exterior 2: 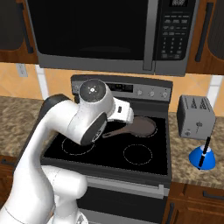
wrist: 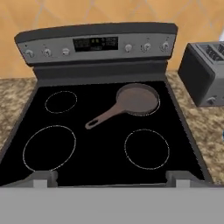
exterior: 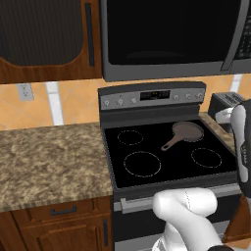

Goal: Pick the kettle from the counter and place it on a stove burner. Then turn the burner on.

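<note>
The small blue cone-shaped kettle (exterior 2: 202,158) with its thin dark handle stands on the granite counter (exterior 2: 188,173) right of the stove, in front of the toaster. My gripper (wrist: 111,179) hovers above the cooktop's front edge, well to the left of the kettle. It is open: its two fingertips (wrist: 42,177) stand far apart with nothing between them. The largest stove burner (wrist: 49,148), a thin white ring on black glass, lies at the front left (exterior: 142,163) and is not glowing. My arm partly hides that burner (exterior 2: 78,146) in the right base view.
A brown long-handled frying pan (wrist: 138,99) sits on the back right burner. A grey toaster (exterior 2: 197,116) stands on the right counter behind the kettle. Knobs line the stove's back panel (wrist: 96,44). A microwave (exterior 2: 109,35) hangs above. More counter (exterior: 49,162) stretches left of the stove.
</note>
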{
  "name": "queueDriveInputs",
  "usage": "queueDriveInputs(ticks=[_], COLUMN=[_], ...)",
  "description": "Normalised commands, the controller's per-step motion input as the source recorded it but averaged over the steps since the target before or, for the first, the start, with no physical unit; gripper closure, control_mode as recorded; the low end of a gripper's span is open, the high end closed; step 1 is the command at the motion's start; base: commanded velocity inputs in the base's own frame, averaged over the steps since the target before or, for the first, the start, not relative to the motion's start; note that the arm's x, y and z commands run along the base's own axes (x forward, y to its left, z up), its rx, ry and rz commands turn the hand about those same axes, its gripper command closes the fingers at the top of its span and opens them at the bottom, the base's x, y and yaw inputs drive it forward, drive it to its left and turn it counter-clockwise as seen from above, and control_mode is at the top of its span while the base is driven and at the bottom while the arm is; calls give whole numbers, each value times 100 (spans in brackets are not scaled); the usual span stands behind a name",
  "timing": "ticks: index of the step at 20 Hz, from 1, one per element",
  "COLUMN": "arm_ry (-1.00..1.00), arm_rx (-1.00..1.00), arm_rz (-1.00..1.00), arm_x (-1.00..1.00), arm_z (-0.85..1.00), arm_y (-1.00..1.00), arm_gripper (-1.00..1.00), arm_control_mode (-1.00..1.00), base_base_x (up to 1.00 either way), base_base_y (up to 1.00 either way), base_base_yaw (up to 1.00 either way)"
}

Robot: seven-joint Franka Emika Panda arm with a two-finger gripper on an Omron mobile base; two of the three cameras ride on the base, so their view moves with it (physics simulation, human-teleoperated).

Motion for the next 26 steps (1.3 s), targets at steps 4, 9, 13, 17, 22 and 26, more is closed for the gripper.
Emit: queueDriveInputs(ticks=[4, 9, 13, 17, 22, 26], arm_ry=[-29, -2, 17, 29, 37, 41], arm_rx=[0, 0, 0, 0, 0, 6], arm_rz=[-18, -29, -32, -31, -10, 0], arm_x=[-59, -21, 0, 16, 65, 74], arm_z=[13, 1, -8, -24, -45, -71], arm_y=[-100, -100, -100, -100, -100, -93], arm_gripper=[-100, -100, -100, -100, -100, -100], arm_control_mode=[-100, -100, -100, -100, -100, -100], base_base_x=[0, 0, 0, 0, 0, 0], base_base_y=[0, 0, 0, 0, 0, 0], base_base_yaw=[0, 0, 0, 0, 0, 0])
